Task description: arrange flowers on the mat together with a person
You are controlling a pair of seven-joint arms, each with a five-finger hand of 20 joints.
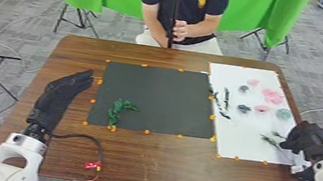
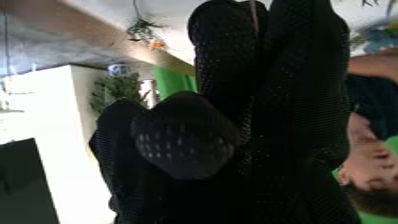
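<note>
The black-fabric-gloved right hand (image 1: 309, 138), lower right of the frame, fingers curled closed, holds a thin green sprig by its stem, likely for the dark rectangular mat (image 1: 153, 95)

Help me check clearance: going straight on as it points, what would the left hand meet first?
The left hand would probably come to the black mat near its far left corner, but whether it would meet it or pass above can't be told; height is unclear.
</note>
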